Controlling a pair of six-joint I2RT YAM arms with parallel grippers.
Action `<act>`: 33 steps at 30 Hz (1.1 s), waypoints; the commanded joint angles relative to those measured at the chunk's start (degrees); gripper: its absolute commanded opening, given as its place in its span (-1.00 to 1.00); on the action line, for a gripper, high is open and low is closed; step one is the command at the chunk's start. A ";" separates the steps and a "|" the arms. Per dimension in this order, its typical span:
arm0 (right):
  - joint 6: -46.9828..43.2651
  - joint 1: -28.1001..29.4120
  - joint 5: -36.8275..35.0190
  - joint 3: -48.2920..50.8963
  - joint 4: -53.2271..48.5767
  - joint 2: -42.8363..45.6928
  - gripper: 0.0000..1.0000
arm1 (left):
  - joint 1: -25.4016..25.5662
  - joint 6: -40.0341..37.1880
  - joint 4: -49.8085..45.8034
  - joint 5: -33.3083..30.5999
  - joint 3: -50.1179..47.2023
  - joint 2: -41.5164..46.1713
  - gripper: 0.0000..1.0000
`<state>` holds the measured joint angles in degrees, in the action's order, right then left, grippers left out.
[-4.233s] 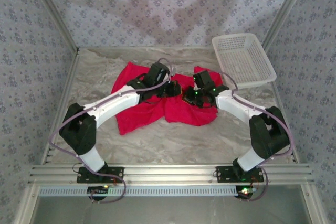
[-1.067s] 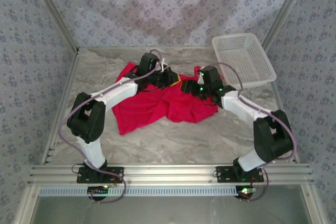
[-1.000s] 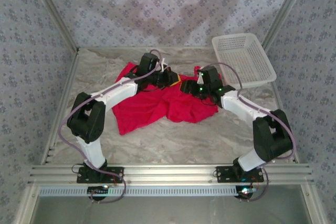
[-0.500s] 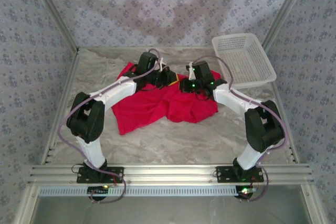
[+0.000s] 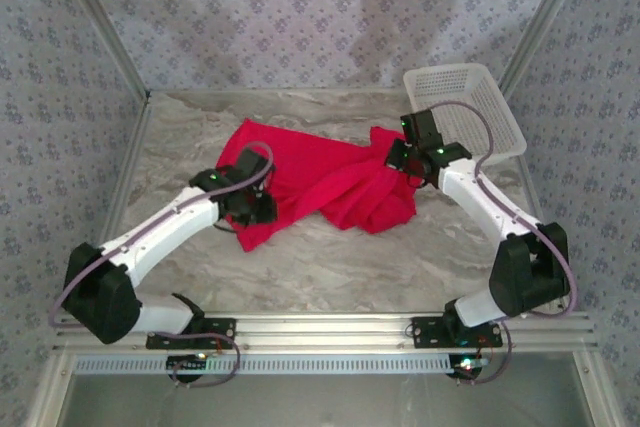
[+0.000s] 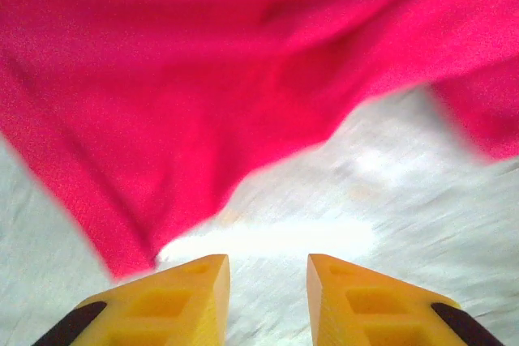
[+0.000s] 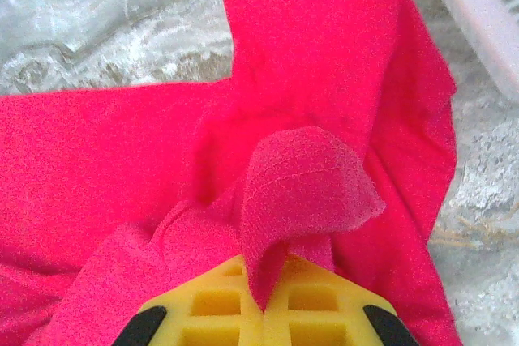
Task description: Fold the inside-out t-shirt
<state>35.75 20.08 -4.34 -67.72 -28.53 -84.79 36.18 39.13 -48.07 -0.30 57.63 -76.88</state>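
The inside-out t-shirt, bright red, lies rumpled across the far middle of the table. My left gripper sits at its near left corner. In the left wrist view this gripper is open, with bare table between its yellow fingers and the shirt's hem just ahead. My right gripper is at the shirt's right end. In the right wrist view it is shut on a raised fold of the red cloth, which curls up out of the jaws.
A white mesh basket stands at the back right, close beside my right wrist; its rim shows at the upper right of the right wrist view. Pale marbled table lies open in front of the shirt. Patterned walls close three sides.
My left gripper let go of the shirt's far edge, opened and drew back to the near left corner. My right gripper shut on the cloth and swung right toward the basket, stretching the shirt.
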 commanded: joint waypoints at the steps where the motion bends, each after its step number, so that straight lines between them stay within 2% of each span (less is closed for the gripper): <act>1: 1.87 2.12 -1.83 -3.44 -2.32 -1.69 -1.00 | 0.52 9.35 -2.96 -1.47 -5.63 0.29 -0.33; 4: 1.90 3.19 -1.61 -3.94 -2.33 -2.64 -1.00 | 0.55 15.89 4.77 0.91 -10.52 2.56 -0.22; 9: 1.69 3.48 -1.16 -4.05 -2.97 -2.94 -1.00 | -0.80 21.01 6.65 -0.74 -14.45 5.35 -0.09; 15: 1.66 3.30 -0.31 -4.84 -3.04 -2.87 -1.00 | -4.23 20.40 8.46 -0.71 -17.22 3.04 -0.01; 24: 1.20 3.91 1.00 -5.66 -4.01 -2.91 -1.00 | -4.46 19.40 10.87 -4.20 -14.43 -3.01 0.05; 26: 0.97 3.91 1.15 -6.00 -4.72 -3.22 -1.00 | -4.46 19.02 11.04 -5.18 -14.39 -3.92 -0.08; 30: 0.73 2.89 2.80 -5.84 -7.15 -3.31 -1.00 | -4.54 16.78 7.67 -7.73 -12.17 -4.92 -0.98; 33: 0.75 0.61 2.84 -6.04 -8.38 -1.50 -1.00 | -4.80 13.52 1.47 -11.00 -7.21 -3.80 -1.00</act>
<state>36.62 22.52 -1.98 -71.77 -33.43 -87.55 31.86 55.48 -40.80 -6.87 45.52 -81.78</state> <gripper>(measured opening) 0.045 0.042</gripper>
